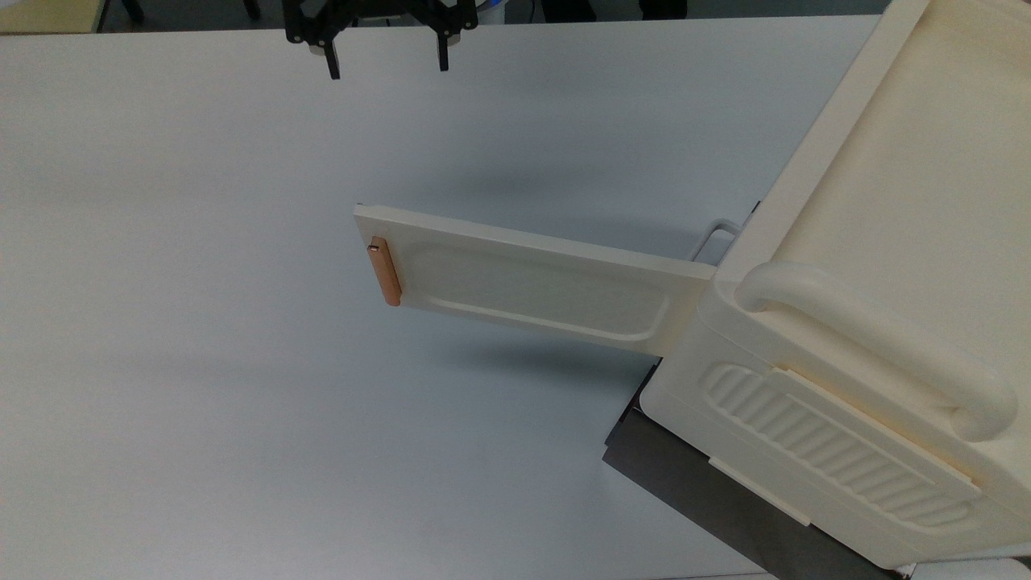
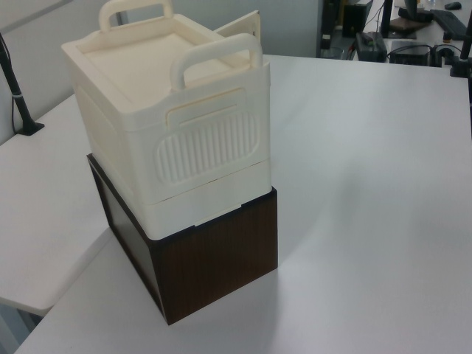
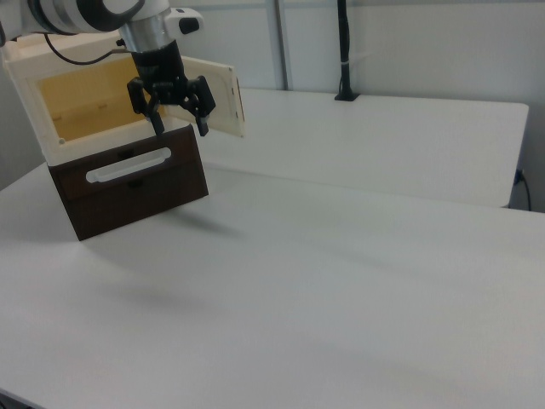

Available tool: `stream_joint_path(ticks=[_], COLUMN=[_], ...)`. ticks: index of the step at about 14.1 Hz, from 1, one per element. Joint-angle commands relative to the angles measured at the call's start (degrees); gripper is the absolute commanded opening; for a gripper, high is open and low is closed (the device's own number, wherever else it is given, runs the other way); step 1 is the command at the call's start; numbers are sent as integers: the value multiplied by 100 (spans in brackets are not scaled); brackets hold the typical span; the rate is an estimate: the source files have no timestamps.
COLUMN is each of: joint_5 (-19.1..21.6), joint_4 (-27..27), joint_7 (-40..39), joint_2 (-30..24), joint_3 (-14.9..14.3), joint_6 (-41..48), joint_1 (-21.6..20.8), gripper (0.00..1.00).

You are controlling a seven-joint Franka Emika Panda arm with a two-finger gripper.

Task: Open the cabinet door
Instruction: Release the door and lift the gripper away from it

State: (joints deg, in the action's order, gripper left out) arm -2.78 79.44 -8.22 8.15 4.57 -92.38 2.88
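Top view: cabinet door point(image 1: 532, 286) swung wide, projecting toward 9 o'clock from cabinet point(image 1: 870, 322); gripper point(image 1: 385, 71) at 12 o'clock, fingers apart, nothing held. Risk judged: unheld door (free on hinge) could be knocked or drift shut.

The cream cabinet door point(image 1: 532, 282) (copper bar handle at its free edge) stands swung wide open, well apart from the hand point(image 1: 385, 71).

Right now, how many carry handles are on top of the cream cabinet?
2: a near handle above the ribbed side and a far handle at the opposite edge, both in the left view.
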Motion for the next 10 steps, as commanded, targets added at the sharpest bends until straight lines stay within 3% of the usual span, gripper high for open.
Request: stream_joint_path(ticks=[1,6,10], joint_5=[-258,-223,-205], joint_4=[212,590,617], joint_7=[618,901,893], joint_2=[-261,-569,-508], joint_3=[-140,-500,-527], joint_6=[466,467,432], joint_1=[-121,-323,-323], gripper=[100,100,100])
